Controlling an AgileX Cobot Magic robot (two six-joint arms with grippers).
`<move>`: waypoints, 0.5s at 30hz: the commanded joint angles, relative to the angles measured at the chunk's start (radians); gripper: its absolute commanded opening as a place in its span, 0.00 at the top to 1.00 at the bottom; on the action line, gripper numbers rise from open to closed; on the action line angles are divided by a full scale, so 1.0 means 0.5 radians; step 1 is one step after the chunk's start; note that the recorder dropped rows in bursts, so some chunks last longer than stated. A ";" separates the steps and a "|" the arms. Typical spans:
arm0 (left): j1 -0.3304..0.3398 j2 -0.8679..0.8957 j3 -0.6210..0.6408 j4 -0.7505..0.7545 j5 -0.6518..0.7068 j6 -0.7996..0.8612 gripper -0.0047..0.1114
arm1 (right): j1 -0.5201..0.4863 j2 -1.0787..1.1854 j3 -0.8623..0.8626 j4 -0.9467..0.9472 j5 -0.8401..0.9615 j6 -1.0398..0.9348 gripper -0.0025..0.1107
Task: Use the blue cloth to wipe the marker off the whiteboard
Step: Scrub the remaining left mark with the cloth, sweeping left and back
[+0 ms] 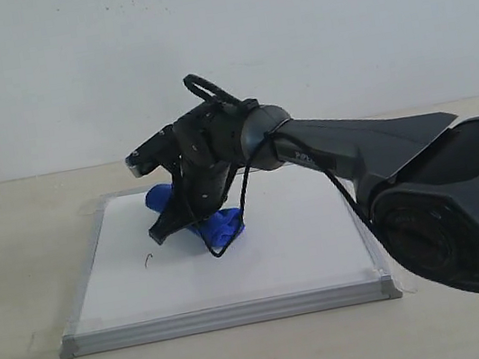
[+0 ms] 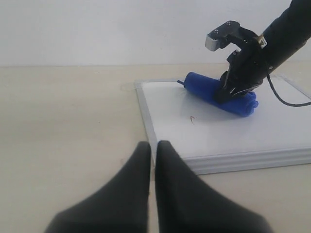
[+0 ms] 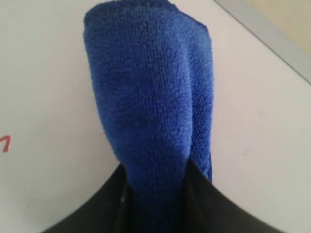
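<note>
- The right gripper [image 1: 190,222] has its jaws pinching the blue cloth [image 1: 225,225], which lies on the whiteboard [image 1: 279,255].
- The red marker [image 1: 149,261] stroke is near the cloth, not touching it.
- The left gripper [image 2: 153,158] hangs over the tabletop [image 2: 58,121], jaws pressed together, holding nothing.

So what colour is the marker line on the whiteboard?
Red. The marker stroke shows its colour best in the right wrist view.
</note>
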 commanded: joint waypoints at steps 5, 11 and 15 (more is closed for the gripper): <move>-0.007 -0.006 0.006 -0.012 -0.016 0.004 0.93 | 0.113 0.066 0.024 1.117 0.103 -0.857 0.98; -0.007 -0.006 0.006 -0.012 -0.016 0.004 0.93 | 0.092 0.066 0.024 1.247 -0.067 -0.985 0.98; -0.007 -0.006 0.006 -0.012 -0.016 0.004 0.93 | 0.029 0.066 0.024 0.549 -0.089 -0.458 0.98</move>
